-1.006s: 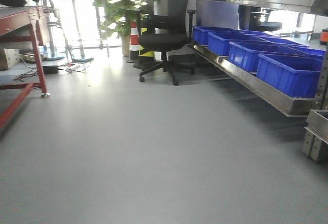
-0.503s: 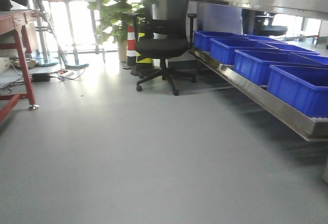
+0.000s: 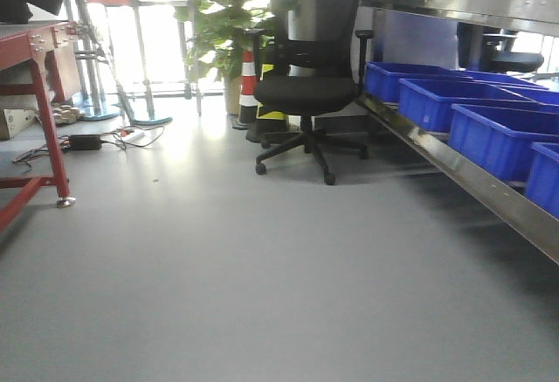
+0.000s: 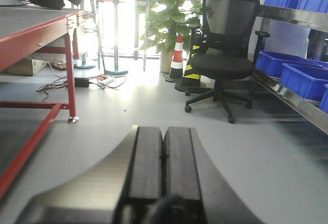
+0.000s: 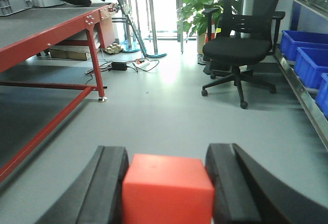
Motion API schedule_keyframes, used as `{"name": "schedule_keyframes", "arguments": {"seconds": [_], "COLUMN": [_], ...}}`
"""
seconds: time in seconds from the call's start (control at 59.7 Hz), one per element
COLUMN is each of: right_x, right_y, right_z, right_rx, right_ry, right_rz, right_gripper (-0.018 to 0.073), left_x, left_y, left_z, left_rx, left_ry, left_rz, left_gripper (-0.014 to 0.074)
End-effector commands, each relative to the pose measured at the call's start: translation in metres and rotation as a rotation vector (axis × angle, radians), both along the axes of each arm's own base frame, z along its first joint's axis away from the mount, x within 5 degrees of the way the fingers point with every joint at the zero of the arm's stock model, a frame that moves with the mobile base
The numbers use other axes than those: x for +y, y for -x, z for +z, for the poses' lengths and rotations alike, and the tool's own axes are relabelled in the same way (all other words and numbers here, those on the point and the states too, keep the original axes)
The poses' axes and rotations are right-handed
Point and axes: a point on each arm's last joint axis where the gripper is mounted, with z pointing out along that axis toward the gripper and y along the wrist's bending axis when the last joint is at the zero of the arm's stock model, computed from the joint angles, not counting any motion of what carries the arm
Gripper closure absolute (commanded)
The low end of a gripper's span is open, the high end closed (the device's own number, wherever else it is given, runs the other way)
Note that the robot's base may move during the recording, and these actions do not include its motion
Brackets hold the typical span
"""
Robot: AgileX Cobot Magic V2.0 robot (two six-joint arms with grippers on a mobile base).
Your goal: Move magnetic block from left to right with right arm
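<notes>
The magnetic block [image 5: 168,188], a plain red-orange cube, sits between the two dark fingers of my right gripper [image 5: 166,155] at the bottom of the right wrist view. The left finger [image 5: 105,183] presses its side and the right finger [image 5: 225,183] stands against its other side, so the gripper is shut on it above the grey floor. My left gripper [image 4: 163,129] is shut, its two black pads pressed together with nothing between them. Neither gripper nor the block shows in the front view.
A black office chair [image 3: 306,93] stands ahead on the grey floor. Blue bins [image 3: 489,128] line a steel shelf [image 3: 472,185] on the right. A red-framed table [image 3: 35,45] is on the left. A striped cone [image 3: 248,85], a plant [image 3: 227,15] and floor cables [image 3: 105,142] lie beyond.
The front view has shifted: the chair and blue bins have slid to the right and grown larger, and the red table's leg has come further into view.
</notes>
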Motion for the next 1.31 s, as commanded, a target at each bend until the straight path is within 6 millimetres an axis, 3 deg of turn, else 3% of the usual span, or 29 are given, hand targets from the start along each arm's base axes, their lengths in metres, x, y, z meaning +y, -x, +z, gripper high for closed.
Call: {"name": "schedule_keyframes", "arguments": {"seconds": [0.0, 1.291], "right_x": [0.0007, 0.0007], "right_y": [-0.0010, -0.0010], "right_z": [0.0149, 0.0147], "right_rx": [-0.093, -0.091], "right_ry": [-0.005, -0.004], "right_rz": [0.000, 0.000], "right_gripper": [0.0330, 0.0330], "left_x": [-0.0006, -0.0004], "left_y": [0.0016, 0.0016], "left_z": [0.0062, 0.0062], "left_rx": [-0.096, -0.097], "left_ry": [0.011, 0.010], "left_rz": [-0.012, -0.008], "left_gripper": [0.0712, 0.0712]}}
